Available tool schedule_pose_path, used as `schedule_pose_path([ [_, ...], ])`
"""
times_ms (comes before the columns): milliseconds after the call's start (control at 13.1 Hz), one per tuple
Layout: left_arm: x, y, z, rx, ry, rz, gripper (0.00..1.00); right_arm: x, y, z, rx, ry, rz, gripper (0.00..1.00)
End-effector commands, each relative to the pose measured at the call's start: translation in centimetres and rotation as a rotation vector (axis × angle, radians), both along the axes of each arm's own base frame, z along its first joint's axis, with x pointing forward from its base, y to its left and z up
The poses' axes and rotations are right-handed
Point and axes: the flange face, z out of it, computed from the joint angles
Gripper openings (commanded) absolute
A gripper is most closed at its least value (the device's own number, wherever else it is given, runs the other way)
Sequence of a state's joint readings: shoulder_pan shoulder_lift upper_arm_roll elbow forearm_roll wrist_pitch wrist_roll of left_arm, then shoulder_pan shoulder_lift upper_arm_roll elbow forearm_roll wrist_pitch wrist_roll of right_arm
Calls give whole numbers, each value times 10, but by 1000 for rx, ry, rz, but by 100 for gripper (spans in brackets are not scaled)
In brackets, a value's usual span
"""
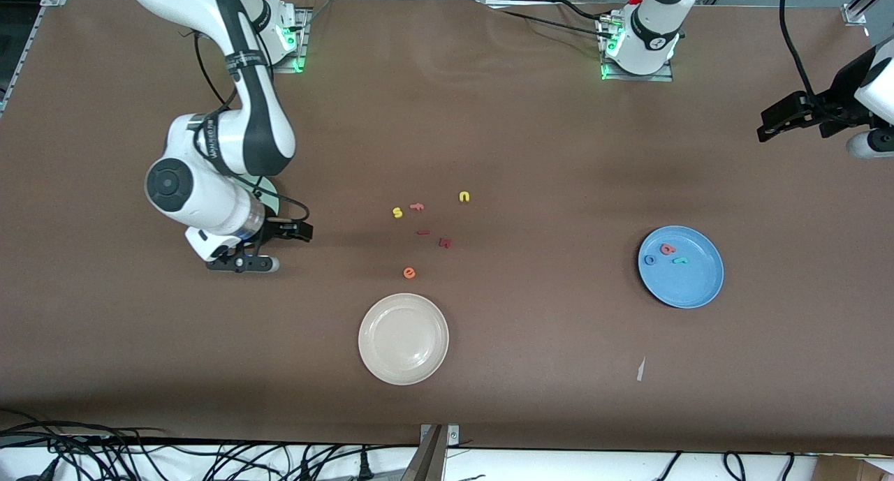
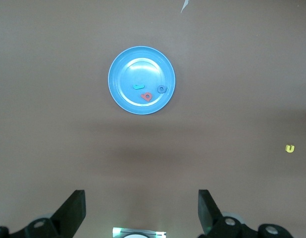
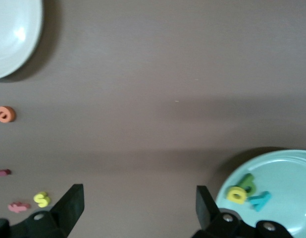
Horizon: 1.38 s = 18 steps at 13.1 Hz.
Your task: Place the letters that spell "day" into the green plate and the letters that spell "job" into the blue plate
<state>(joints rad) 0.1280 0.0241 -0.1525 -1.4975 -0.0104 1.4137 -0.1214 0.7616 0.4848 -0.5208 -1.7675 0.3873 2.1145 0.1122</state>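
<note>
The blue plate (image 1: 691, 289) lies toward the left arm's end of the table. It holds the salmon-red "b" (image 1: 668, 248), the blue "o" (image 1: 649, 260) and the teal "j" (image 1: 680, 261). The left wrist view shows that same blue plate (image 2: 128, 99) with its three letters. The green plate (image 1: 271, 196) is mostly hidden under the right arm. In the right wrist view the green plate (image 3: 291, 168) carries the green "d", yellow "a" and teal "y" (image 3: 259, 200). My right gripper (image 3: 139, 210) hangs open and empty beside the green plate. My left gripper (image 2: 141, 213) is open and empty, raised at its table end (image 1: 779, 121).
A cream-white plate (image 1: 404, 338) sits near the front camera. Loose letters lie mid-table: a yellow "s" (image 1: 397, 213), a salmon "f" (image 1: 417, 206), a yellow "n" (image 1: 464, 197), two dark red letters (image 1: 445, 243) and an orange "e" (image 1: 409, 273). A paper scrap (image 1: 640, 369) lies near the blue plate.
</note>
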Motion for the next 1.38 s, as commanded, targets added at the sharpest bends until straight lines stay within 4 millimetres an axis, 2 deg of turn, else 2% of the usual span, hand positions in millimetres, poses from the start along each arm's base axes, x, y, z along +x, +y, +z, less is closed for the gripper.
schedule_pose_path([
  [0, 2, 0, 5, 17, 3, -19, 100, 5, 29, 16, -11, -13, -21, 100],
  [153, 2, -1, 5, 17, 3, -22, 100, 6, 46, 19, -15, -21, -44, 100],
  [688, 2, 1, 5, 17, 6, -19, 100, 2, 82, 17, -4, -21, -45, 100],
  [1147, 2, 1, 4, 17, 8, -17, 100, 4, 75, 17, -28, 17, -28, 100],
  [1224, 2, 2, 4, 17, 8, -16, 100, 5, 71, 20, -30, 37, -30, 100],
  [1300, 2, 2, 4, 17, 8, -16, 100, 9, 59, 24, -34, 62, -45, 100],
])
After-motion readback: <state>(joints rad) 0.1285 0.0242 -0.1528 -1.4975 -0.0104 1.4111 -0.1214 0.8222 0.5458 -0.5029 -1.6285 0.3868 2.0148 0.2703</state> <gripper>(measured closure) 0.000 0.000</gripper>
